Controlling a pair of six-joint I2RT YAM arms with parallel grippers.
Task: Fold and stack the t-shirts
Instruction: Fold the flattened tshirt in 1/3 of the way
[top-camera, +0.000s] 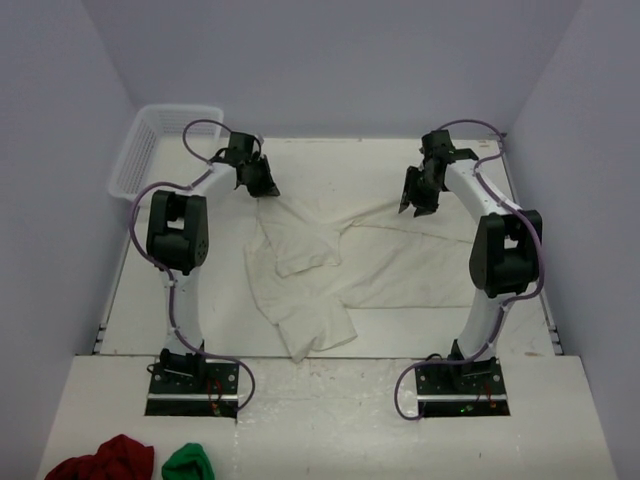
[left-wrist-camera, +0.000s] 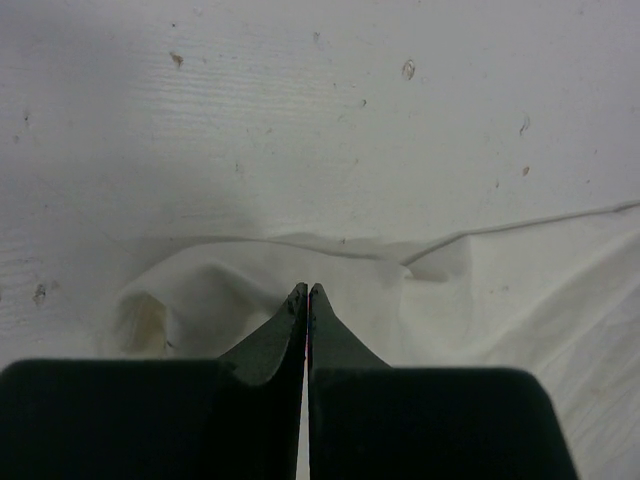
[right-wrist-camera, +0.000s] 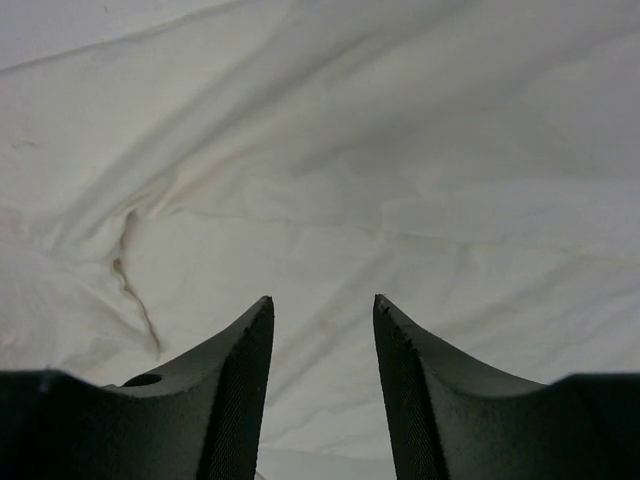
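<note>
The left pincer (left-wrist-camera: 306, 289) is shut on the upper left corner of the t-shirt (top-camera: 400, 265), and the right pincer (right-wrist-camera: 322, 300) hangs open over it.

Off-white, unprinted t-shirt (top-camera: 310, 270); white surface (top-camera: 340, 160) with small dark specks; white mesh basket (top-camera: 135, 160); dark red cloth bundle (top-camera: 103, 461); bright green cloth bundle (top-camera: 188, 465); purple cables (top-camera: 150, 193).

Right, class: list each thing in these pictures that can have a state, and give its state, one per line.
t-shirt: crumpled, lying flat, not folded.
left gripper: shut, apparently pinching the t-shirt's far edge.
right gripper: open above the t-shirt, holding nothing.
white basket: upright, nothing visible inside.
dark red cloth bundle: bunched up.
green cloth bundle: bunched up.
</note>
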